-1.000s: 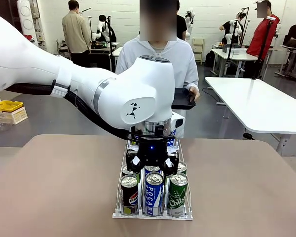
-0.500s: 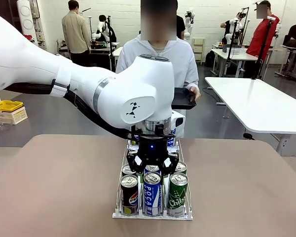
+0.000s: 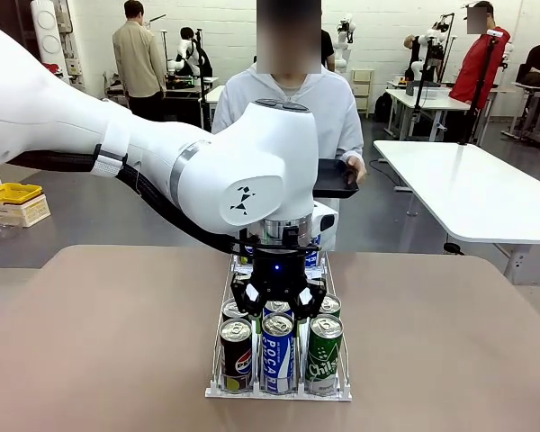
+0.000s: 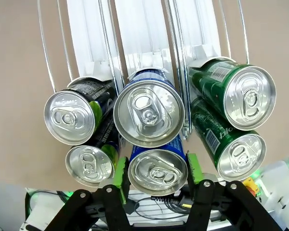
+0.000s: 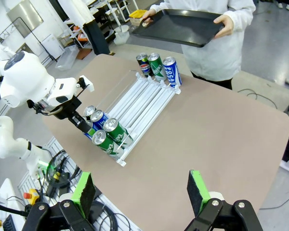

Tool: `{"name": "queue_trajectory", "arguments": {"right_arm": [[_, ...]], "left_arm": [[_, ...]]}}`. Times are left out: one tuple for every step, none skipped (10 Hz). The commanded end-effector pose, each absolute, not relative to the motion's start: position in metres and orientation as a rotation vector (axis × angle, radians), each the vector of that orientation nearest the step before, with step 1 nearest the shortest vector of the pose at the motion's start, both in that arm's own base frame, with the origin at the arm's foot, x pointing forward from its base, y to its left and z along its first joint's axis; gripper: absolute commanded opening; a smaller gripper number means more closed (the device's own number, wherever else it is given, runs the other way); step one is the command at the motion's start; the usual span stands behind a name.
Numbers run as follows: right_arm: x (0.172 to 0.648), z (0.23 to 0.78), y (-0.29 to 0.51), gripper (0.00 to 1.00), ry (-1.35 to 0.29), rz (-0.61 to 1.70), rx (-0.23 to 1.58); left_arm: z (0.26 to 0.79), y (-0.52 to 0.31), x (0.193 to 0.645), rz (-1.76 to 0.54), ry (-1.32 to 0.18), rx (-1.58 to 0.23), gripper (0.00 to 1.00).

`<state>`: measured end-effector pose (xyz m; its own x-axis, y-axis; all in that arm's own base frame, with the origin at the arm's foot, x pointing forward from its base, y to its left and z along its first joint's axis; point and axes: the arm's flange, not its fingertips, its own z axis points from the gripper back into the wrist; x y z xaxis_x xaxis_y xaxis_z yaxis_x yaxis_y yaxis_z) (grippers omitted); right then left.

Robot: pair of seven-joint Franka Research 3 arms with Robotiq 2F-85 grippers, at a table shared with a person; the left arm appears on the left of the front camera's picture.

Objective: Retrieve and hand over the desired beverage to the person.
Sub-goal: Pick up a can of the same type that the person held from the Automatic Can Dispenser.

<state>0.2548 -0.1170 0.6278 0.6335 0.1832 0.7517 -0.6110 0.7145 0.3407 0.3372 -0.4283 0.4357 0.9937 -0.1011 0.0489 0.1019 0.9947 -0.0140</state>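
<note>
Blue can (image 4: pixel 157 172), closest to the near edge of the counter (image 3: pixel 432 342), has just been clamped by the left hand (image 4: pixel 156 170); lifting is judged due next.

The left gripper (image 4: pixel 156 169) clamps the near blue can (image 4: pixel 157 172), green pads (image 4: pixel 119 172) touching both its sides. A second blue can (image 4: pixel 149 113) adjoins it in the same lane. Black cans (image 4: pixel 70 118) flank one side and green cans (image 4: pixel 245 98) the other, in a white rack (image 4: pixel 144 29) on the table (image 4: pixel 14 72).

**Bright, even room light; wrist views bent at the edges**

Soft white sheen on the lids of the cans (image 4: pixel 149 113) just ahead of the left gripper (image 4: pixel 156 169). Pale shadow on the table (image 3: pixel 117 342) beneath it. Rack rails (image 4: pixel 135 29) farther out from it bow outward. Far room slightly soft.
</note>
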Motion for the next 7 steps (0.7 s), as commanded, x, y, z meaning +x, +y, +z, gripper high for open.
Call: {"name": "queue_trajectory", "arguments": {"right_arm": [[0.257, 0.629, -0.117, 1.0, -0.768, 0.505, 0.654], [0.257, 0.629, -0.117, 1.0, -0.768, 0.505, 0.654], [0.257, 0.629, -0.117, 1.0, -0.768, 0.505, 0.654], [0.257, 0.629, -0.117, 1.0, -0.768, 0.505, 0.654], [0.257, 0.629, -0.117, 1.0, -0.768, 0.505, 0.654], [0.257, 0.629, -0.117, 1.0, -0.768, 0.505, 0.654], [0.257, 0.629, -0.117, 1.0, -0.768, 0.505, 0.654]], "left_arm": [[0.456, -0.425, 0.331, -0.132, -0.06, 0.014, 0.0], [0.488, -0.424, 0.323, -0.178, -0.037, -0.029, 0.0], [0.523, -0.424, 0.314, -0.218, -0.011, -0.052, 0.0], [0.557, -0.424, 0.304, -0.226, -0.055, -0.036, 0.0], [0.592, -0.424, 0.296, -0.231, -0.087, -0.041, 0.0], [0.62, -0.423, 0.292, -0.226, -0.111, -0.036, 0.0], [0.646, -0.422, 0.29, -0.221, -0.131, -0.042, 0.0]]}}
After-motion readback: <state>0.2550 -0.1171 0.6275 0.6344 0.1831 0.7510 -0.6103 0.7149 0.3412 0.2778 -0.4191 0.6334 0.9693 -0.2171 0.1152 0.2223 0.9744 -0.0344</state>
